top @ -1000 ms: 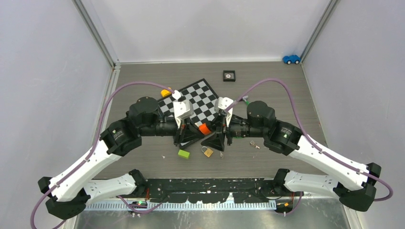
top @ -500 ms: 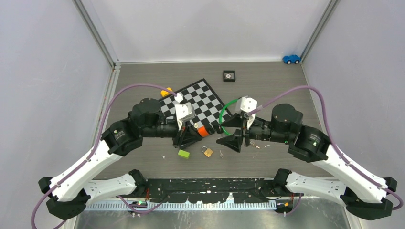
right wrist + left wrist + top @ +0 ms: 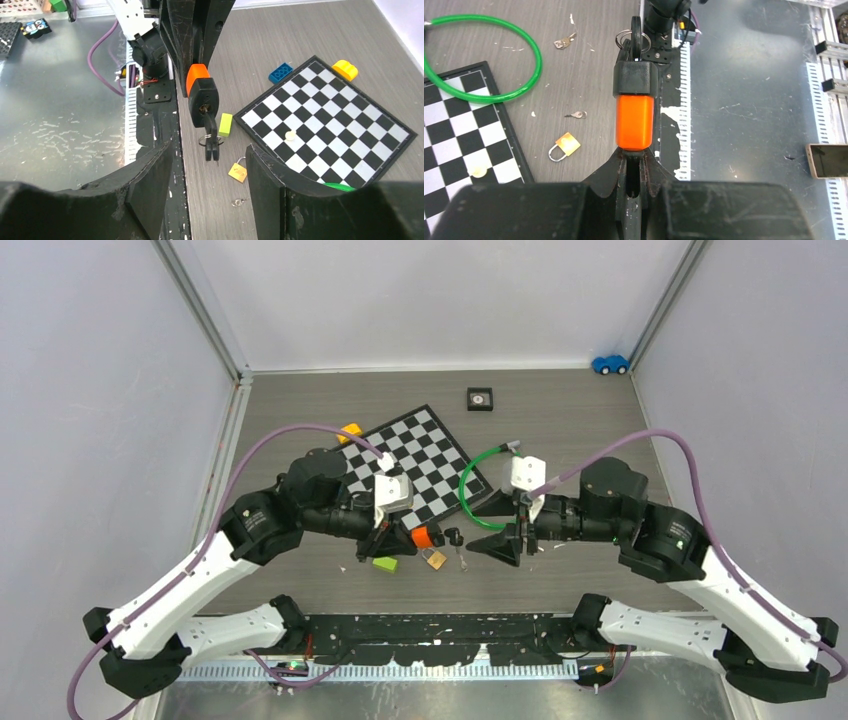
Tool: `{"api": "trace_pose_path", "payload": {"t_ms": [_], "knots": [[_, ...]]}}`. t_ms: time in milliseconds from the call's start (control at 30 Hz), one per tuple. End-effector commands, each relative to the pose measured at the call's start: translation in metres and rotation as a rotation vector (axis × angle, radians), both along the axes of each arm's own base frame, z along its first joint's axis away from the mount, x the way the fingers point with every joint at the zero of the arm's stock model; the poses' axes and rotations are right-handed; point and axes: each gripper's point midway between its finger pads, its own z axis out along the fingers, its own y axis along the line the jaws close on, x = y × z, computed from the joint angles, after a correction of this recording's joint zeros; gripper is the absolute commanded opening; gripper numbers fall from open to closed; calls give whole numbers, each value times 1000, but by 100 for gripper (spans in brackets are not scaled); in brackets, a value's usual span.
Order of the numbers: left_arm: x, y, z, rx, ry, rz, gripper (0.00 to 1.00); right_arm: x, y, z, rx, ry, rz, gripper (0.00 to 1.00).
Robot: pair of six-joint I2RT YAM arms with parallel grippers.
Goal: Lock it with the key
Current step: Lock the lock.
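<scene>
My left gripper (image 3: 405,536) is clamped on the orange end of the orange-and-black plastic lock (image 3: 634,107). I hold it off the table, just off the near corner of the black-and-white checkerboard (image 3: 420,455). The lock's black cap points twd my right side. Its keyhole holds the black key (image 3: 210,132), w/ a metal ring on the key head. My right gripper (image 3: 497,527) has its fingers wide apart, one each side of the key, touching neither key nor lock.

Rest, all vs. the checkerboard:
- The small brass padlock (image 3: 434,559) lies flat on the grey wood-look table (image 3: 580,430), just nearer me than the near corner.
- The lime-green block (image 3: 384,563) sits left of the padlock.
- The loose silver key (image 3: 576,114) is just right of the padlock.
- The spare keys (image 3: 535,543) lie further right of the near corner.
- The green cable loop (image 3: 465,490) lies over the right corner, part on the bd, part on the table.
- The yellow rounded block (image 3: 348,432) is just beside the left corner.
- The blue brick (image 3: 280,72) is off the near-left edge and shows only in the right wrist view.
- The small pale disc (image 3: 290,135) sits on one bd square.
- The black square box (image 3: 480,399) is beyond the far corner, apart from it.
- The blue toy car (image 3: 609,364) is well beyond to the right, at the back-right wall corner.

Edges/room: there are pale walls left, back and right. Bare tabletop runs from the bd's right side to the right wall, and past the far corner to the back wall. The near table edge meets a black rail, then the metal sheet (image 3: 450,700). My left arm lies over the bd's near-left edge.
</scene>
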Motion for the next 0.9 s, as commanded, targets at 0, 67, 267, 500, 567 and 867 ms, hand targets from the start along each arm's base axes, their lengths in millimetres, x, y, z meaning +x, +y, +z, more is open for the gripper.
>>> {"api": "trace_pose_path", "payload": {"t_ms": [0,67,267,500,567,867], "knots": [[-18,-2,35,-107,-53,-114,0,-4,12,10,9,-1,72,60],[-19,-2,36,-118,-59,-118,0,-8,18,11,10,15,109,59],[-17,-1,36,-116,-65,-109,0,-8,26,11,26,40,129,50],[-17,-2,33,-111,-64,-115,0,-9,28,12,52,51,130,32],[-17,-2,33,-112,-65,-116,0,-9,28,11,52,53,133,29],[-15,-3,35,-115,-75,-109,0,-7,29,2,33,69,122,24]]}}
